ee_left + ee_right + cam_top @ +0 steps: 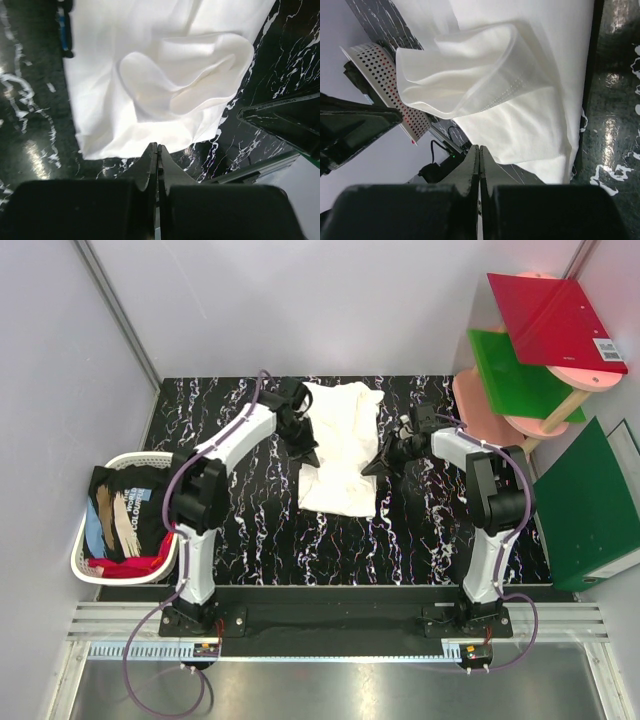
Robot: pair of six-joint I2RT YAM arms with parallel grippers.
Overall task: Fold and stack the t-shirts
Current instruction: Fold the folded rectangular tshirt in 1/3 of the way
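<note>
A cream-white t-shirt (340, 440) lies partly folded at the middle of the black marble table (250, 530). My left gripper (309, 454) is at its left edge and my right gripper (373, 467) at its right edge. In the left wrist view the gripper (158, 146) is shut and empty, just off the shirt's edge, with a sleeve (190, 75) folded onto the body. In the right wrist view the gripper (479, 148) is shut and empty above the shirt (530, 115). More t-shirts lie in a basket: black with a tan, blue and white (94, 530) print, and red (140, 566).
The white perforated basket (84, 540) stands at the table's left edge and shows in the right wrist view (375, 65). At the right are a red board (555, 318) and a green board (515, 375) on pink round shelves (485, 410), and a green folder (590, 505).
</note>
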